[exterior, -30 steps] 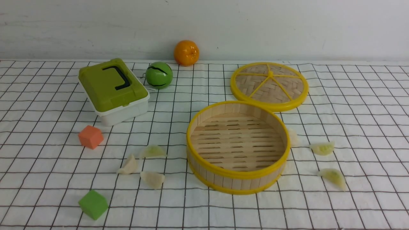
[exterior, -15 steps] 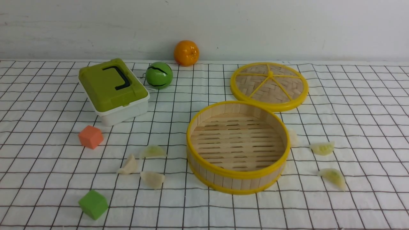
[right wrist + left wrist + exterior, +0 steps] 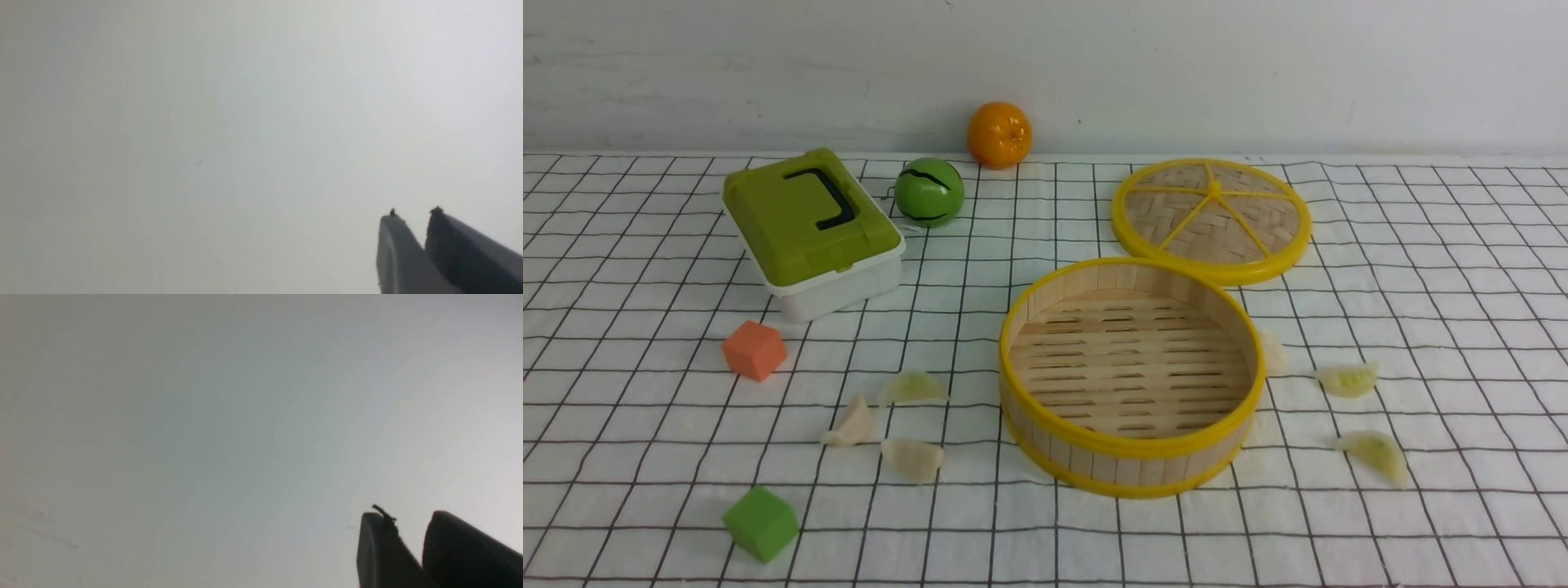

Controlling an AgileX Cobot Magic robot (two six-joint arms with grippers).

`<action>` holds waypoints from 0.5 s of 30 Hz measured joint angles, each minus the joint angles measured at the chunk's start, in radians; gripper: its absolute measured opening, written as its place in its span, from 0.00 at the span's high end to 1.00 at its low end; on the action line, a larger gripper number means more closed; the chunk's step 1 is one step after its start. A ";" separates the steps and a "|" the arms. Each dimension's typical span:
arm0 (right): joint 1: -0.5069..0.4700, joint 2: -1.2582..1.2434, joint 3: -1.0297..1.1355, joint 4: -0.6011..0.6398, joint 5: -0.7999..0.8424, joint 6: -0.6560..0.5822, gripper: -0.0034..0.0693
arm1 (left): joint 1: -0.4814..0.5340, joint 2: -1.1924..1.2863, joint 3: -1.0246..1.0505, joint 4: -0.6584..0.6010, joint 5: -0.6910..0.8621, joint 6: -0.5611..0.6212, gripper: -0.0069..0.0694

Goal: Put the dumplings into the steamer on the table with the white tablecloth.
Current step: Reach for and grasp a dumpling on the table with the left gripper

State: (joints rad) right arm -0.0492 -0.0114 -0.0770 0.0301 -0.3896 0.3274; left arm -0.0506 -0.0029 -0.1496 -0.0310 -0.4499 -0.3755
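Front view: pale crescent toy dumplings (image 3: 913, 387) were recorded outside the round bamboo steamer (image 3: 1127, 469), well apart from left gripper (image 3: 404, 517) and right gripper (image 3: 413, 213); both were found narrowly parted, empty, presumably awaiting approach.

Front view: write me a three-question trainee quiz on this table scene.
1. True or false: the round bamboo steamer with yellow rims is empty.
2. How many pale crescent toy dumplings lie on the checked white tablecloth to the left of the steamer? A two, B three, C five.
3. Fill in: the small plastic cube nearest the front edge is coloured ___.
Key: 1 true; 2 B; 3 green.
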 joint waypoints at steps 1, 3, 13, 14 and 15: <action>0.000 0.003 -0.049 -0.005 0.023 -0.011 0.94 | 0.000 0.038 -0.084 0.042 0.063 -0.005 0.82; 0.000 0.015 -0.079 -0.012 0.034 -0.027 0.97 | 0.000 0.078 -0.148 0.066 0.119 -0.006 0.89; 0.000 0.288 -0.275 -0.112 0.415 -0.204 0.96 | 0.000 0.575 -0.494 0.019 0.648 -0.030 0.93; 0.000 0.353 -0.290 -0.137 0.525 -0.233 0.96 | 0.000 0.659 -0.550 -0.012 0.781 -0.029 0.93; 0.000 0.369 -0.294 -0.140 0.554 -0.237 0.96 | 0.000 0.683 -0.557 -0.017 0.797 -0.029 0.93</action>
State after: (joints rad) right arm -0.0492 0.3573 -0.3708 -0.1097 0.1641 0.0900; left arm -0.0506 0.6796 -0.7068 -0.0476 0.3472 -0.4049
